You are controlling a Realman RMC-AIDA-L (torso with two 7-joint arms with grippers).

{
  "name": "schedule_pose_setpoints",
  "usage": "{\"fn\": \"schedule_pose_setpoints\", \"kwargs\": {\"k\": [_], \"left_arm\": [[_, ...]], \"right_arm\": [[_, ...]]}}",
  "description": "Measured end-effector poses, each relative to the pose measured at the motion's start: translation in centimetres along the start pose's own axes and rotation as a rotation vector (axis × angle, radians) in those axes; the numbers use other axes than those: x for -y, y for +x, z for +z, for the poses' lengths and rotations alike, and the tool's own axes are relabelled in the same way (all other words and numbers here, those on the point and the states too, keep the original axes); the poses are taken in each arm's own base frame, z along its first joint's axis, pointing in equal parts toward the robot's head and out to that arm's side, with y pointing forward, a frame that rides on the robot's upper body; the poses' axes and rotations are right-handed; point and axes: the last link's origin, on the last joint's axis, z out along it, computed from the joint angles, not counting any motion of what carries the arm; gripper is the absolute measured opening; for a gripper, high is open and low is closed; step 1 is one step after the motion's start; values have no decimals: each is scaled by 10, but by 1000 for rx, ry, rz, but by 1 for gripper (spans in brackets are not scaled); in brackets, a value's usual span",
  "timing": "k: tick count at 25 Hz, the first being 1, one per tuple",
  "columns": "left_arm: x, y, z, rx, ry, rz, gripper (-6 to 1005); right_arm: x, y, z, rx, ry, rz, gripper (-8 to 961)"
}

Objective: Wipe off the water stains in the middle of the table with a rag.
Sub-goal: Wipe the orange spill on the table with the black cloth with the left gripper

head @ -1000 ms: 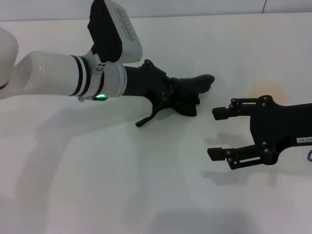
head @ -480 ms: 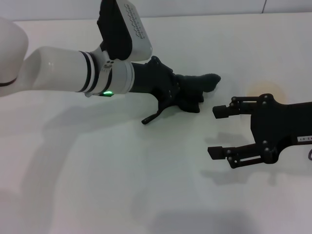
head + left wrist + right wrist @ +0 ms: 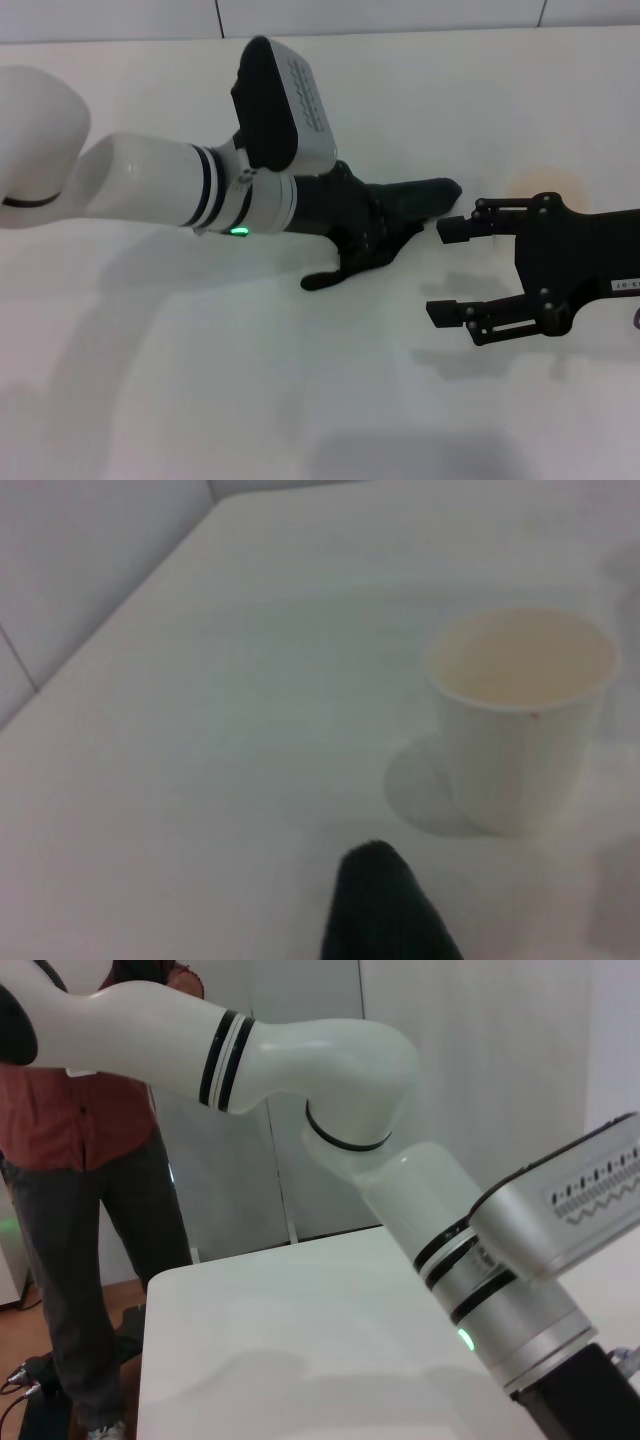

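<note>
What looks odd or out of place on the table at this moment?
A white cup stands on the white table beyond the open right gripper. The left gripper holds the black rag just above the table. No liquid puddle shows.

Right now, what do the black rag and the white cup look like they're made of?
The rag: soft matte black cloth, probably fabric, since it drapes limply from the left gripper.
The cup: likely paper, with a matte white wall, thin rolled rim and pale beige inside.
</note>
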Motion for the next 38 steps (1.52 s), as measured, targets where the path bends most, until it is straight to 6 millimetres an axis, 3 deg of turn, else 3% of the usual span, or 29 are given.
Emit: {"fn": "schedule_pose_setpoints", "kwargs": {"k": [24,32,38], "left_arm": [[-38,4,10,-20,-154,29,197],[-38,2,10,-19,-144,24,200],[-24,-10,-2,-43,-63,-56,203]], "right_arm": [[0,-1,-3,1,10,-1,822],[-1,-2,-2,1,8,-4,822],[0,-2,-2,2,11,-5,822]]}}
